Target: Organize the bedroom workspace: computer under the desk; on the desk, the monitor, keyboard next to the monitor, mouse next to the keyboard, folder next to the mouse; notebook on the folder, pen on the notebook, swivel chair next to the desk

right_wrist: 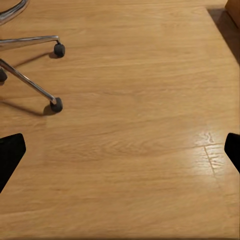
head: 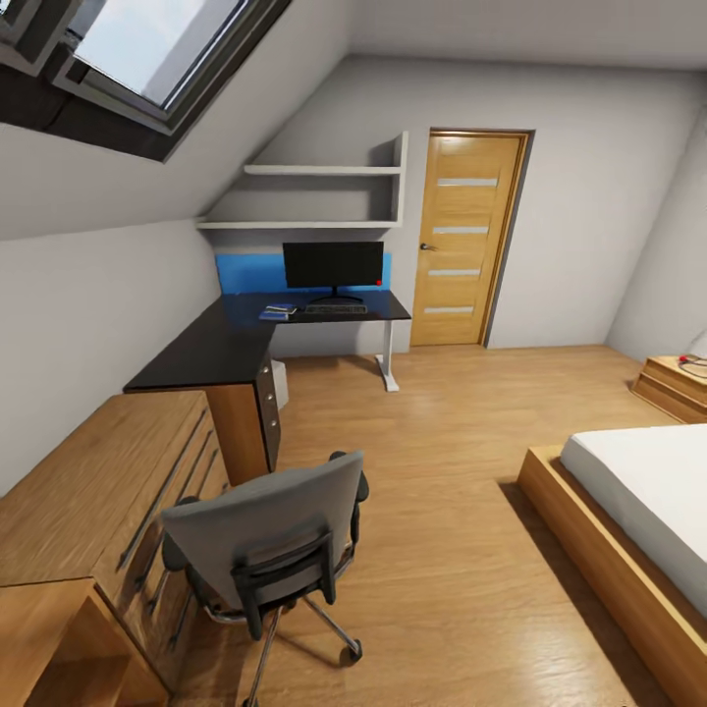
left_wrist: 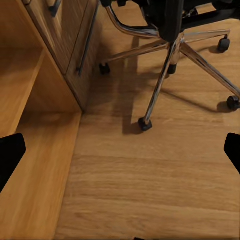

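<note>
swivel chair (left_wrist: 170, 45) and wooden drawers beyond left tool (left_wrist: 120, 155)

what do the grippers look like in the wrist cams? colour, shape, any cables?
Little to go on. In each wrist view the fingertips are plain black, blunt tapered tabs at the two side edges: left fingers, right fingers. No cables, markings or pads visible. The arms themselves are out of frame.
</note>
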Robot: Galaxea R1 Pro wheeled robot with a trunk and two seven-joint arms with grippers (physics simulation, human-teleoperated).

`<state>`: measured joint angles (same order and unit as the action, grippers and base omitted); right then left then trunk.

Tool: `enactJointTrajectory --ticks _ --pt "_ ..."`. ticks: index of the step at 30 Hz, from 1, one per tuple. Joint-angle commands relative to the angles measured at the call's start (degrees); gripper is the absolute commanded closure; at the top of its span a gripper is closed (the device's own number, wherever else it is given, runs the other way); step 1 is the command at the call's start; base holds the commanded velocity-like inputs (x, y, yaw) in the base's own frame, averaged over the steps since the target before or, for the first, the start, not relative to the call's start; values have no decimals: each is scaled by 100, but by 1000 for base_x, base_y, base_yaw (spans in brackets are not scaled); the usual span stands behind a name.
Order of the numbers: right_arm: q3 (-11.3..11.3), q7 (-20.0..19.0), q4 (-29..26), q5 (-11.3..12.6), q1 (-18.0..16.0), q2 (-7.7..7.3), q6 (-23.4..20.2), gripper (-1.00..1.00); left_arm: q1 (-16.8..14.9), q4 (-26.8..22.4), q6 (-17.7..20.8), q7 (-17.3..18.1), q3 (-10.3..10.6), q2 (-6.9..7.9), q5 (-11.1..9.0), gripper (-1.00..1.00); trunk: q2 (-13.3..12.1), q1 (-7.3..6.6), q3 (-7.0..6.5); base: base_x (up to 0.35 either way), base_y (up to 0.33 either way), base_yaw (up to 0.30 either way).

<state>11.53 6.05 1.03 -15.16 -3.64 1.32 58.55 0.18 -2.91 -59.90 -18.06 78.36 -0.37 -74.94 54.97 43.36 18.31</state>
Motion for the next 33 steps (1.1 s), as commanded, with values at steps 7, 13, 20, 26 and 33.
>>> enactJointTrajectory --ticks 7,13,20,26,33 --pt "9 57 11 -65 -6 0 10 -100 -2 -8 -10 -57 48 3 -3 -100 5 0 6 -23 22 -3" --pt "7 55 11 -66 -6 -1 8 -100 -2 -8 -10 -57 48 4 -3 -100 5 0 6 -5 130 -1" --pt "7 52 11 -66 -6 -1 -13 -100 -3 -8 -10 -57 48 2 -3 -100 5 0 6 -1 107 0" --pt "7 61 11 -63 -6 6 -241 -100 -1 -8 -10 -57 48 3 -3 -100 5 0 11 0 15 39" --pt "7 62 11 -58 -6 7 -312 -100 -1 -8 -10 -57 48 2 -3 -100 5 0 33 0 2 93"
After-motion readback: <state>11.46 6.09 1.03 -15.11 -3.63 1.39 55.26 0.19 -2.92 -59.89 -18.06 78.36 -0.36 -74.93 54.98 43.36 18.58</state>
